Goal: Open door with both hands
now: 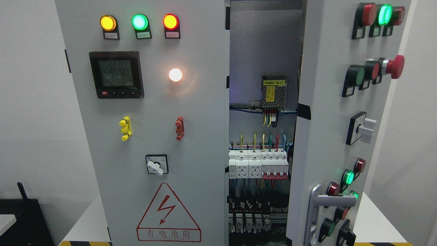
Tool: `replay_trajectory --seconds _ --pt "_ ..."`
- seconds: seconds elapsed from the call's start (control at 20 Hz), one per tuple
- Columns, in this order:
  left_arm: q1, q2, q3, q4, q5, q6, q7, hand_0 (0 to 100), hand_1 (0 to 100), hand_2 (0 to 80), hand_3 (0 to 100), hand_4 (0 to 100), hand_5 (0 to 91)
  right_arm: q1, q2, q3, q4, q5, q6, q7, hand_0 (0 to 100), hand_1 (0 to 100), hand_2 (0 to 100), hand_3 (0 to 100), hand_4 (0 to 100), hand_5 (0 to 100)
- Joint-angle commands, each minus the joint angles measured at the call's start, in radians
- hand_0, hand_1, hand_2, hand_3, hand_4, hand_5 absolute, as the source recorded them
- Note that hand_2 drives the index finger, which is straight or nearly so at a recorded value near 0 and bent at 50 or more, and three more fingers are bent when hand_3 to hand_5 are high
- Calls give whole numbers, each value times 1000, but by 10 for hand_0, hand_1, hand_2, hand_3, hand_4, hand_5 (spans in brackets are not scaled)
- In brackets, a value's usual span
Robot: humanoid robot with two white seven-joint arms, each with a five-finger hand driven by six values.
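Right cabinet door stood ajar, no robot hand in sight.

The pale grey metal right-hand door (327, 112) hung swung outward, showing the white breakers (257, 165) just left of its inner edge; its silver lever handle (329, 201) sat low on the door, beside a green lamp (348, 177). Neither hand showed, so I could not tell their state. To finish well, I'd judge, push the door's free edge (not the studded buttons) wider, the other hand steadying the closed left door (191, 136).

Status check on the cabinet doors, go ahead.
No hand in view. Right door swung open, breakers exposed. Left door shut. Nothing blocking.
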Motion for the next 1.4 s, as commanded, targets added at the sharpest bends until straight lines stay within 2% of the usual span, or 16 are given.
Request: replay_trajectory --seconds 0.0,0.1,0.15,0.3,0.4,0.5,0.55,0.65,0.75,0.85,0.95,1.05,1.2,1.35 --pt "184 149 208 -809 118 -6 -135 0 0 0 0 0 0 0 0 0 0 -25 1 1 382 0 0 0 0 0" --pt "221 261 239 -991 255 -2 -176 0 0 0 0 0 0 0 0 0 0 -25 1 1 382 0 0 0 0 0" --pt "233 330 251 -1056 350 -2 -183 0 0 0 0 0 0 0 0 0 0 -25 1 1 382 0 0 0 0 0" --pt "261 581 302 -1159 707 -6 -230 0 0 0 0 0 0 0 0 0 0 -25 1 1 382 0 0 0 0 0" --pt "261 753 325 -1170 932 -6 -293 0 0 0 0 0 0 0 0 0 0 -25 1 1 382 0 0 0 0 0" --pt "258 896 358 -1173 1099 -3 -371 0 0 0 0 0 0 0 0 0 0 -25 1 1 382 0 0 0 0 0" --pt "255 938 387 -1179 1161 -2 -421 0 0 0 0 0 0 0 0 0 0 -25 1 1 382 0 0 0 0 0" --pt "247 986 433 -1207 1224 3 -538 0 0 0 0 0 0 0 0 0 0 -25 1 1 382 0 0 0 0 0" --pt "246 1042 452 -1244 1256 3 -653 0 0 0 0 0 0 0 0 0 0 -25 1 1 382 0 0 0 0 0" --pt "244 1108 452 -1250 1331 1 -722 0 0 0 0 0 0 0 0 0 0 -25 1 1 382 0 0 0 0 0" --pt "244 1202 451 -1248 1438 1 -733 0 0 0 0 0 0 0 0 0 0 -25 1 1 382 0 0 0 0 0" --pt "230 1252 451 -1250 1505 1 -736 0 0 0 0 0 0 0 0 0 0 -25 1 1 382 0 0 0 0 0" --pt "117 1247 440 -1255 1508 3 -736 0 0 0 0 0 0 0 0 0 0 -25 1 1 382 0 0 0 0 0" --pt "71 1257 431 -1291 1505 33 -736 0 0 0 0 0 0 0 0 0 0 -25 1 1 382 0 0 0 0 0"
